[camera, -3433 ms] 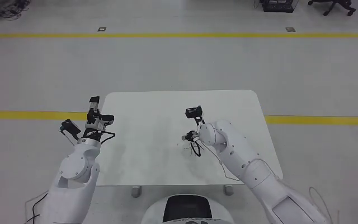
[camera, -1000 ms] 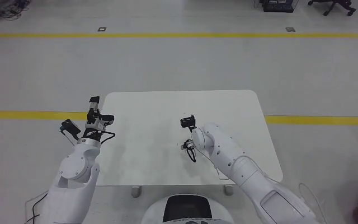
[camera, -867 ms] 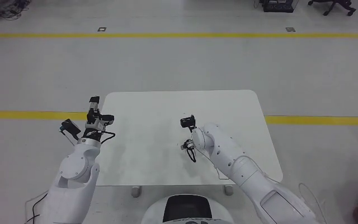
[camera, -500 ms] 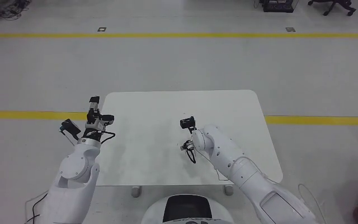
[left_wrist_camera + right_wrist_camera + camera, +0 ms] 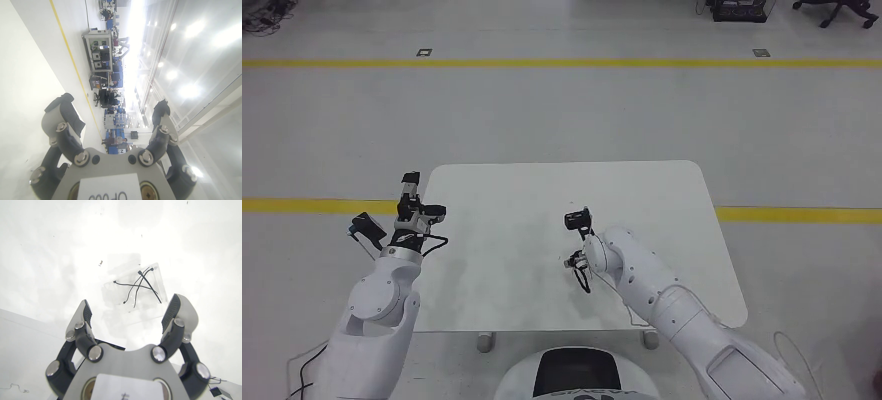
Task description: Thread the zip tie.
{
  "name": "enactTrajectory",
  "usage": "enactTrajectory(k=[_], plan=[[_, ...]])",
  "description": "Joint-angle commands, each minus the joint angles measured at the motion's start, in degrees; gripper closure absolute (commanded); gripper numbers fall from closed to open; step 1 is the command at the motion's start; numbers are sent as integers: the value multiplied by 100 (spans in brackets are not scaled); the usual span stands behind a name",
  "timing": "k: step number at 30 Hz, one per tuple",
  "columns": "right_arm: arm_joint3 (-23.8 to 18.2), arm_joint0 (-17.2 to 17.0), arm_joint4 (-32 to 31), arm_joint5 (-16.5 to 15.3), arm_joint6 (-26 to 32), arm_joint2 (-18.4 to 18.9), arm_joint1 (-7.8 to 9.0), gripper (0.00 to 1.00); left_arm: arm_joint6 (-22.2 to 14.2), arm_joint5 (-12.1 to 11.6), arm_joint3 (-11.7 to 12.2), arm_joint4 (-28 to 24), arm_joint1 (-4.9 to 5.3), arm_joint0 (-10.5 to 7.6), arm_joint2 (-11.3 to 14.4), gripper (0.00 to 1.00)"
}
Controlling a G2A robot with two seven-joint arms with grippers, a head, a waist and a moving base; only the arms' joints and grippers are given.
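Zip ties [image 5: 140,286]: black, lay crossed and loose in a clear tray [image 5: 160,279] on the table [image 5: 542,200], none looped.
Right hand [image 5: 130,303]: down at table level by the tray, jaws wide, empty.
Left hand [image 5: 112,102]: wide, empty, raised by the table's left edge, well apart.
Progress: apparently 0 steps done; pick-up and threading both remained.

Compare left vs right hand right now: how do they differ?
Aim: the silver-framed left hand points out at the room from the white table's edge; the silver-framed right hand points down at thin black zip ties in a clear plastic tray. Fingertips: the left hand's are wrapped in plain black material; the right hand's carry ribbed black pads. Both are open and empty.
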Motion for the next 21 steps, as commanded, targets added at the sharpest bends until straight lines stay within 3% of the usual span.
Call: enactTrajectory(k=[1, 10, 21], plan=[[-51, -27, -53, 29, -34, -12, -1, 0, 0, 0, 0, 0, 0, 0, 0, 0], [-267, -194, -424, 51, -80, 67, -10, 0, 0, 0, 0, 0, 0, 0, 0, 0], [-239, -223, -422, 51, -123, 73, -9, 0, 0, 0, 0, 0, 0, 0, 0, 0]])
